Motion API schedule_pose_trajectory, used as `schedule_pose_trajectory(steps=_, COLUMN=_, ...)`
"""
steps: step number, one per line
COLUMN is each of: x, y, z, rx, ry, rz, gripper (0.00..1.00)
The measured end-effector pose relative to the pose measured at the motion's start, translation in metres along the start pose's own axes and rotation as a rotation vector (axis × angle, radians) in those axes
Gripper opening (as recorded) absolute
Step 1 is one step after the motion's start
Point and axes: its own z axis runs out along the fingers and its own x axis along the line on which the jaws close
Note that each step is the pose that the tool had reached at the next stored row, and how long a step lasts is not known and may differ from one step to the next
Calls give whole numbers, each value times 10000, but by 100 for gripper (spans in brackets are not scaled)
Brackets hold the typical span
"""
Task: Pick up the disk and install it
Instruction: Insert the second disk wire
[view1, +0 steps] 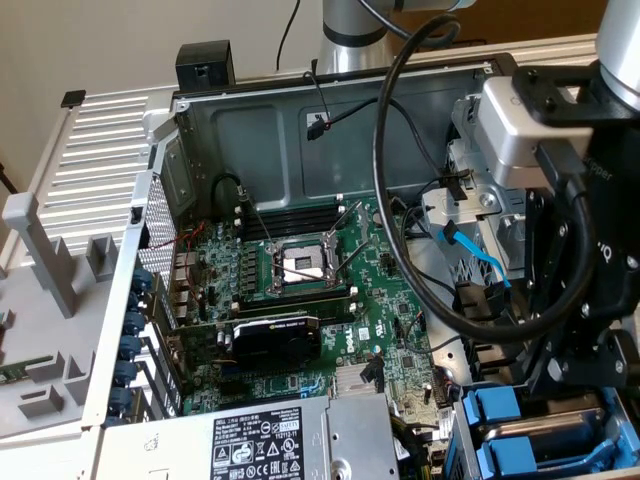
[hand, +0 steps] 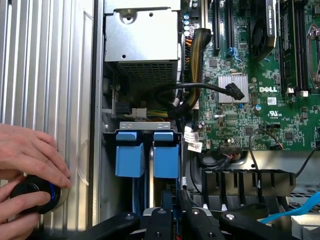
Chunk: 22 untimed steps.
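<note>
the open computer case (view1: 200, 130) is seen lying on its side, with the motherboard (view1: 300, 290) exposed and the power supply (view1: 270, 440) at the near edge. the pincer (hand: 172, 217) is lowered over the drive bay (view1: 540, 430) in the corner of the case at the exterior view's right. its jaws are drawn narrow. something thin and dark sits between the black fingers (hand: 160, 220), but whether the disk is gripped cannot be told. two blue carriers (hand: 147, 152) are seated side by side in the bay, directly below the pincer; the disk's metal body is hidden. the step in hand is judged to be the installing. a straight, gentle downward press along the bay's guides would be called for, with the black cable (hand: 200, 90) kept clear. a person's hand (hand: 27, 160) rests on a black knob (hand: 35, 195) outside the case.
</note>
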Motion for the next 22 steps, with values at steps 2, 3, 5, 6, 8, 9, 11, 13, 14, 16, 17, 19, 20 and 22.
schedule_pose_trajectory(steps=2, x=0, y=0, z=0, rx=0, ry=0, rz=0, gripper=16)
schedule_pose_trajectory(steps=3, x=0, y=-1, z=1, rx=3, ry=-3, rz=-1, gripper=16)
schedule_pose_trajectory(steps=5, x=-1, y=0, z=-1, rx=1, ry=-6, rz=-1, gripper=18)
schedule_pose_trajectory(steps=6, x=0, y=0, z=-7, rx=1, ry=-1, rz=-1, gripper=24)
schedule_pose_trajectory(steps=8, x=0, y=1, z=-20, rx=0, ry=0, rz=0, gripper=30)
schedule_pose_trajectory(steps=9, x=0, y=2, z=-27, rx=1, ry=0, rz=0, gripper=30)
schedule_pose_trajectory(steps=11, x=1, y=3, z=-42, rx=0, ry=2, rz=0, gripper=37)
schedule_pose_trajectory(steps=13, x=1, y=6, z=-66, rx=0, ry=1, rz=0, gripper=37)
schedule_pose_trajectory(steps=14, x=2, y=8, z=-85, rx=0, ry=1, rz=0, gripper=37)
schedule_pose_trajectory(steps=16, x=5, y=13, z=-144, rx=0, ry=0, rz=0, gripper=37)
schedule_pose_trajectory(steps=17, x=7, y=16, z=-181, rx=0, ry=1, rz=0, gripper=37)
schedule_pose_trajectory(steps=19, x=12, y=23, z=-254, rx=1, ry=0, rz=0, gripper=37)
schedule_pose_trajectory(steps=20, x=14, y=26, z=-290, rx=1, ry=0, rz=0, gripper=37)
schedule_pose_trajectory(steps=22, x=18, y=32, z=-358, rx=2, ry=-1, rz=0, gripper=37)
